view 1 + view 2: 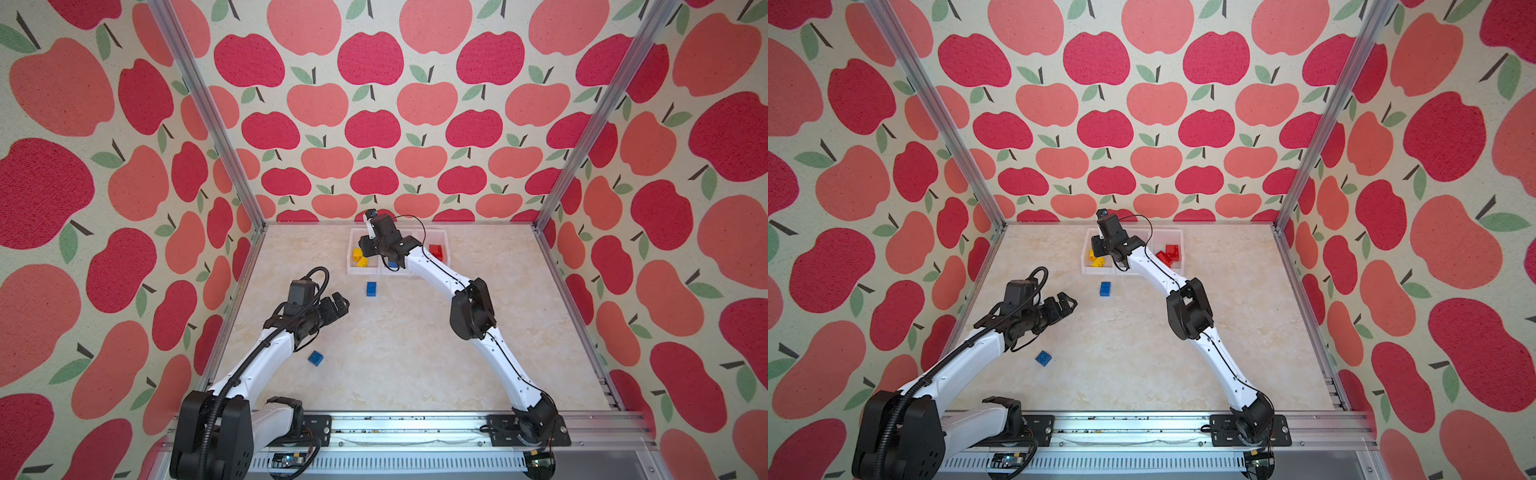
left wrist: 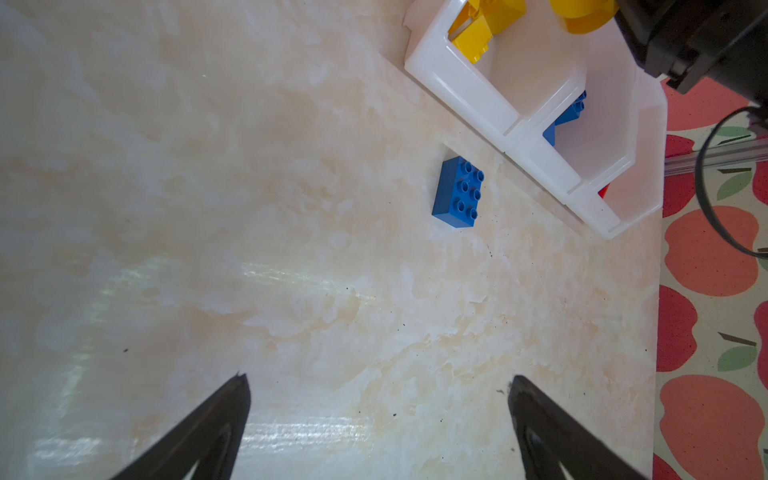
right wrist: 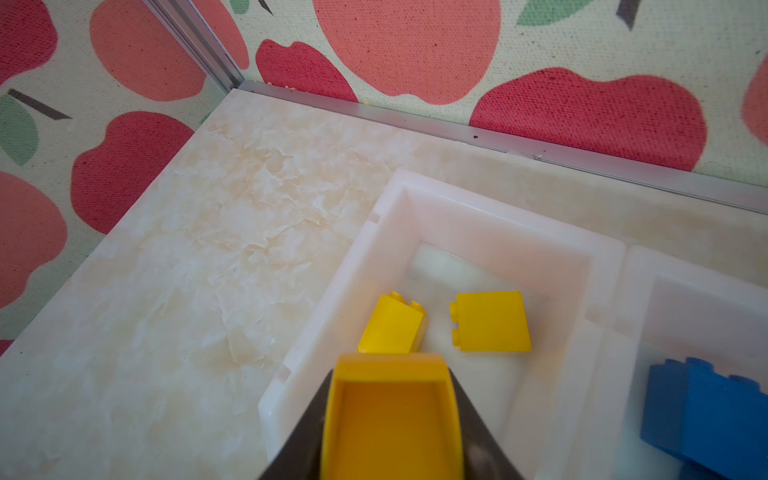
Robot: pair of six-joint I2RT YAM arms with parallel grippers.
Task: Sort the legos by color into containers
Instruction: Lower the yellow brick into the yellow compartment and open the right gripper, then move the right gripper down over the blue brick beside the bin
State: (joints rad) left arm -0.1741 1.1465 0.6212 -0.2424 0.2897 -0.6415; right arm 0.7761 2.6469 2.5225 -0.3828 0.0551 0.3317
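While right claw (image 3: 392, 376) clamps yellow brick (image 3: 390, 428) between its tips, above bin (image 3: 490, 224) | left claw (image 2: 379, 379) spread wide — empty

A shiny cream table (image 1: 415, 353) that looks like stone sits inside walls (image 1: 374, 104) covered in big red and pink apples with green leaves, with silver metal bars (image 1: 203, 108) in the corners.

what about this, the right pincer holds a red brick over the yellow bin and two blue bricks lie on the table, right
The brick in the right pincer is yellow, not red, as the right wrist view shows; the rest holds.
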